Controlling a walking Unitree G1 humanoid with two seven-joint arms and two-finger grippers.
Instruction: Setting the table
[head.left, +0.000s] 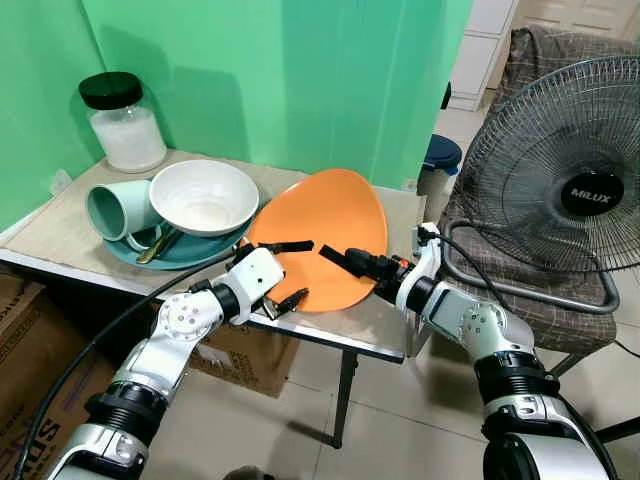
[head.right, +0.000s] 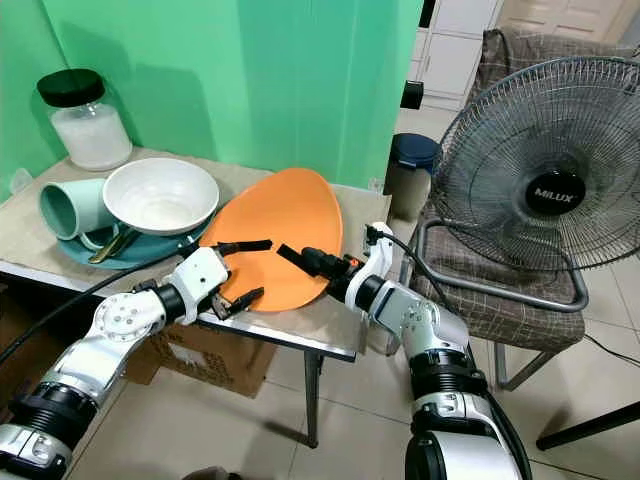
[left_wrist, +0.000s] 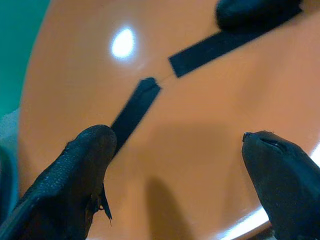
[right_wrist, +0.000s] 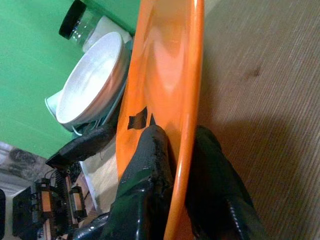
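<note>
Over the front edge of a small table, we hold an orange plate tilted up on its rim, its face turned toward us. Our right gripper is clamped on the plate's rim, 1 finger on the face and 1 behind it. Our left gripper has its 2 fingers spread apart across the plate's lower face, 1 lying on the orange surface and 1 down near the rim; whether it bears any weight we cannot tell.

Behind the plate, the table's right part shows bare tan top up to the green backdrop. Right of the table, a standing fan rests on a chair, near our right arm. Tiled floor lies open below the table's front edge, with cardboard boxes underneath on the left.

On the table's left part, a white bowl sits tipped on a teal plate, with a teal mug lying on its side just beside it. A gold-coloured utensil pokes out under the bowl. At the back corner stands 1 glass jar with a black lid, about half full of something white.
</note>
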